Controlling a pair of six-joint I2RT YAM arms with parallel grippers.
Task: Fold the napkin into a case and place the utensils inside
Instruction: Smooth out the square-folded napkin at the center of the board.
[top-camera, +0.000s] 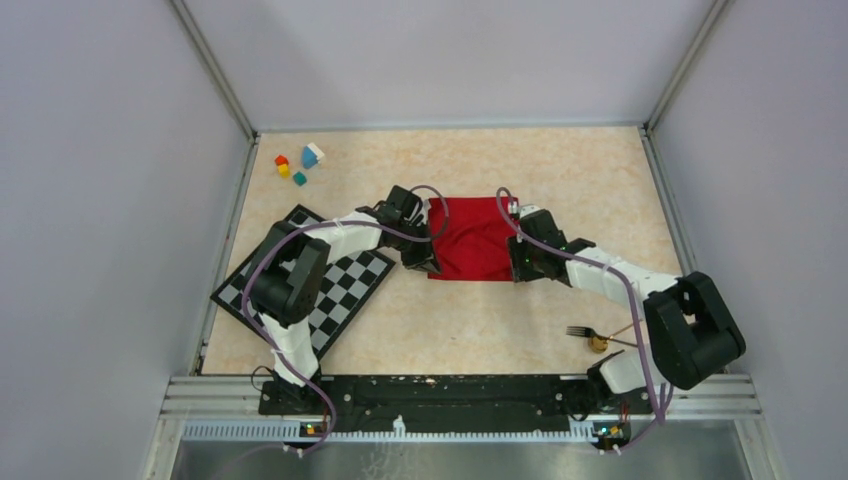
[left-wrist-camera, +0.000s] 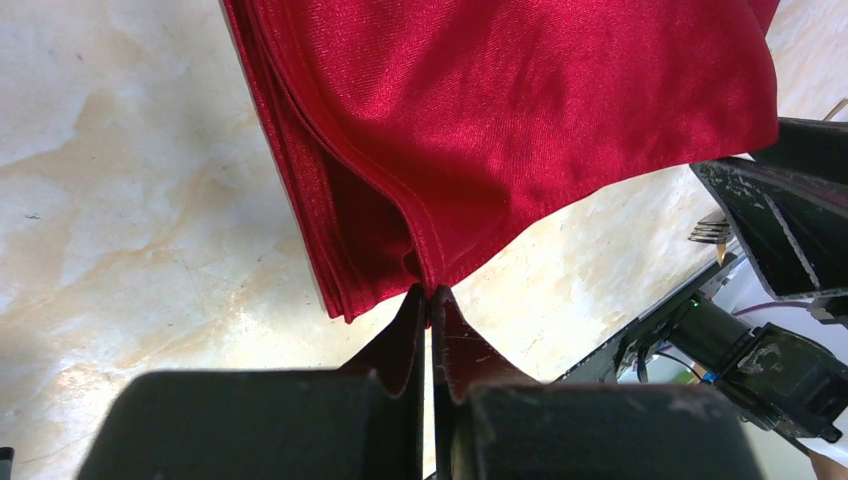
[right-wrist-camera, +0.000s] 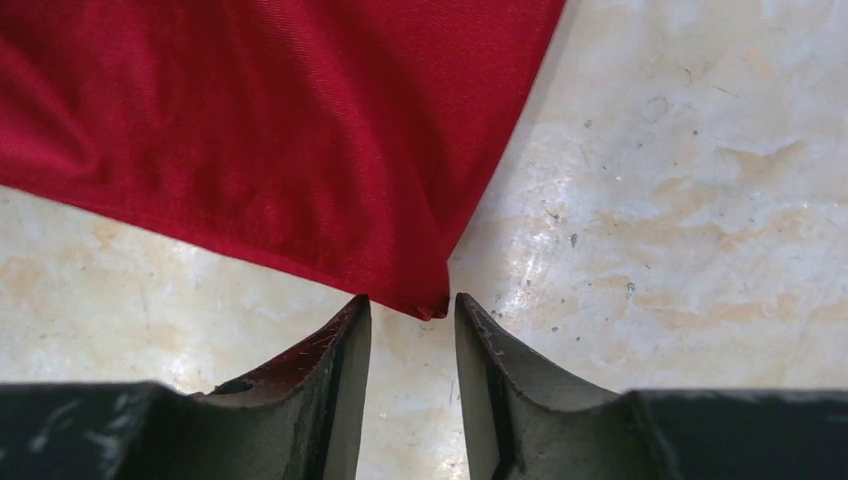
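Observation:
The red napkin (top-camera: 475, 238) lies mid-table, folded into several layers. In the left wrist view the napkin (left-wrist-camera: 500, 100) has its top layer's near corner pinched, and my left gripper (left-wrist-camera: 430, 292) is shut on that cloth at the napkin's near-left corner (top-camera: 432, 262). My right gripper (right-wrist-camera: 412, 305) stands open at the near-right corner, with the tip of the napkin (right-wrist-camera: 250, 130) just between its fingertips and not clamped. The dark fork (top-camera: 580, 331) and the gold-bowled spoon (top-camera: 600, 344) lie together near the right arm's base. The fork's tines (left-wrist-camera: 712, 230) also show in the left wrist view.
A black-and-white checkered mat (top-camera: 340, 290) lies at the left under the left arm. Several small coloured blocks (top-camera: 298, 163) sit at the far left. Grey walls close in the marble table (top-camera: 560, 160) on three sides. The right arm's black gripper body (left-wrist-camera: 790, 230) is close by.

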